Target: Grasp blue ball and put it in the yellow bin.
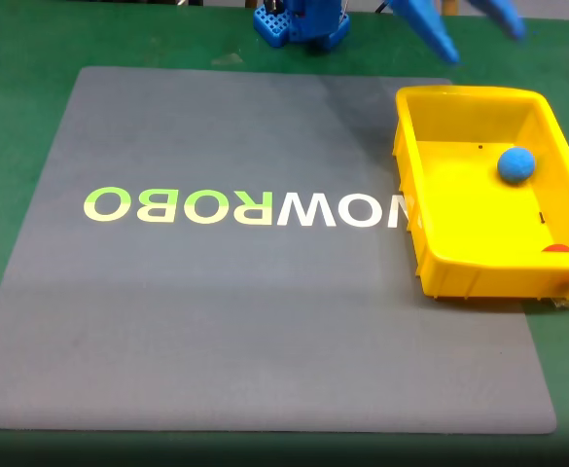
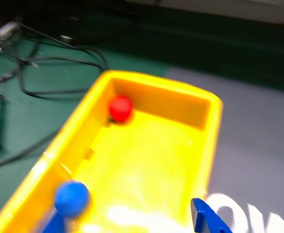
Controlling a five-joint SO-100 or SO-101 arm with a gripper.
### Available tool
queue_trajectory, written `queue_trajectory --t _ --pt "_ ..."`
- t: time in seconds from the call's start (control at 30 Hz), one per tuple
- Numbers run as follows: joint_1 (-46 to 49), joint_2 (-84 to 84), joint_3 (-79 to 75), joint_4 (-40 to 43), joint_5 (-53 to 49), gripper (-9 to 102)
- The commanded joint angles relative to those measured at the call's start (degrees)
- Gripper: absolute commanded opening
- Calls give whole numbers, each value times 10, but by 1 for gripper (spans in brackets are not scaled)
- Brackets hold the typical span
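My blue plastic gripper [image 2: 132, 221] hangs spread and empty, since the small matte blue foam ball [image 2: 71, 197] lies released inside the large yellow plastic bin [image 2: 214, 121] near the worktop's right edge

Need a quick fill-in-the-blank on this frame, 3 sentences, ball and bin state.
1. The blue ball lies inside the ____ bin.
2. A small ____ ball sits in a corner of the same bin.
3. The bin rests at the edge of a grey mat printed with the word ____.

Missing words: yellow; red; WOWROBO
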Motion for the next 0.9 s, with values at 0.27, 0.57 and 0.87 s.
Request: queue_trajectory --t 0.27,0.57,0.87 --pt "156 300 97 275 -39 0" --pt "230 568 324 413 -87 0" --pt "270 574 438 461 -96 0"
